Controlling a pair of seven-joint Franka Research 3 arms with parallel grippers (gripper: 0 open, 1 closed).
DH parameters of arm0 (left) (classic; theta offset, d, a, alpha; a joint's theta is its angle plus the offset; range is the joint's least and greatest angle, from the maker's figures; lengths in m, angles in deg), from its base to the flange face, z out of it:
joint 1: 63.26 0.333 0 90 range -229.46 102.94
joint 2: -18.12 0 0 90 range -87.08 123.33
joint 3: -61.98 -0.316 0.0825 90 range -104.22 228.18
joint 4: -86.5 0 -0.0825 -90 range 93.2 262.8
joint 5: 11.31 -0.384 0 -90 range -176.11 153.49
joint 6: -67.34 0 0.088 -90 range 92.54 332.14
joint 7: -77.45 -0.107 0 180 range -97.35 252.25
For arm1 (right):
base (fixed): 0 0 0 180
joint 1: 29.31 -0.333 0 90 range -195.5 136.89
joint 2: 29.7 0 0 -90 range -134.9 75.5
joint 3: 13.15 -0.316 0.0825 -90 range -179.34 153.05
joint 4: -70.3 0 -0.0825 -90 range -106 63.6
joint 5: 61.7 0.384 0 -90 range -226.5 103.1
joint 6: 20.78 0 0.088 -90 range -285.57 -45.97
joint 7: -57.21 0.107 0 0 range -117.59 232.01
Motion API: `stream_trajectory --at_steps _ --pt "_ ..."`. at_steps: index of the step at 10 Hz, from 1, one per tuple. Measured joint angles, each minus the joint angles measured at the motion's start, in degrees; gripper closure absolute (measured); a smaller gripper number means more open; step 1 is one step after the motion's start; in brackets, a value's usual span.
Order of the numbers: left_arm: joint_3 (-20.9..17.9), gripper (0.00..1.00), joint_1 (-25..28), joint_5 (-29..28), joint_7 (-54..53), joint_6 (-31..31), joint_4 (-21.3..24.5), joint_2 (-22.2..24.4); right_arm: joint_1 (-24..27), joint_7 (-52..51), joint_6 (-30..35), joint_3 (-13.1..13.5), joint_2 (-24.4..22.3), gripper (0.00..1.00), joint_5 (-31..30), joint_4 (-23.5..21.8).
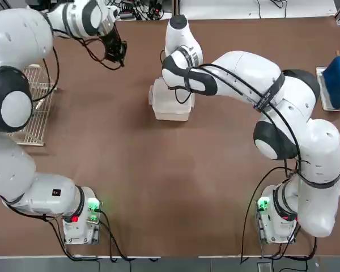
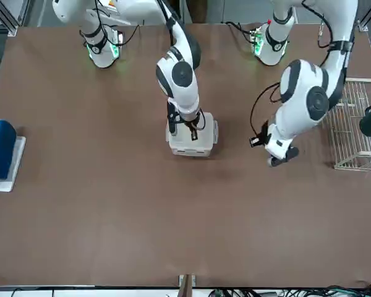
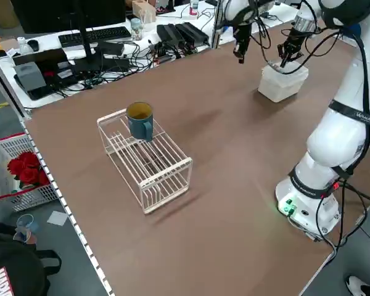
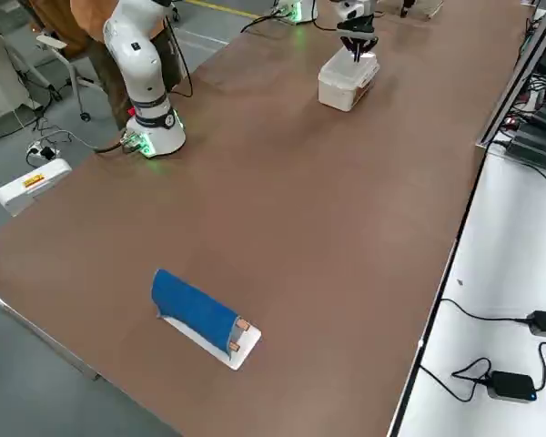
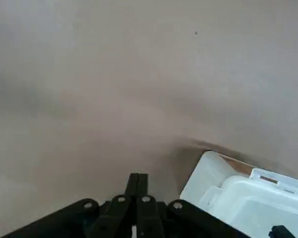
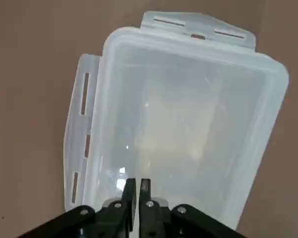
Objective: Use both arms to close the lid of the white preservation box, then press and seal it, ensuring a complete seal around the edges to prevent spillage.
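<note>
Lid [image 6: 188,124] lies on box [image 2: 191,139]. Right end effector [image 6: 134,191], closed, should be pressed evenly along each edge. Left end effector [image 5: 137,181] closed, aside.

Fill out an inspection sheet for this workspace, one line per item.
Surface: brown table.
Job's things: box mid-table, lid down on it.
Clutter: wire rack carrying a mug; blue roll on a tray.
Grippers: right gripper shut, on the lid; left gripper shut, beside the box, apart from it.
Cables: black, along both arms and at both bases.
Surroundings: desk with keyboard, red flowers in a basket.
</note>
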Motion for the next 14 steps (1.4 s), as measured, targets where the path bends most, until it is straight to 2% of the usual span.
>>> stream_trajectory --at_steps 4,9,14 --pt "5.21 0.99 -1.21 0.01 6.68 9.74 5.12 -1.0 0.01 -0.48 -0.01 0.0 0.0 0.91 0.0 0.0" --pt "6.3 0.99 -4.33 0.01 10.12 11.66 6.6 -3.4 0.05 -0.64 -0.01 0.01 0.0 0.91 0.0 0.0" --pt "7.14 0.99 -5.53 0.46 11.45 17.25 6.92 -5.86 0.13 -0.72 -0.08 0.0 0.01 0.91 0.0 0.02"
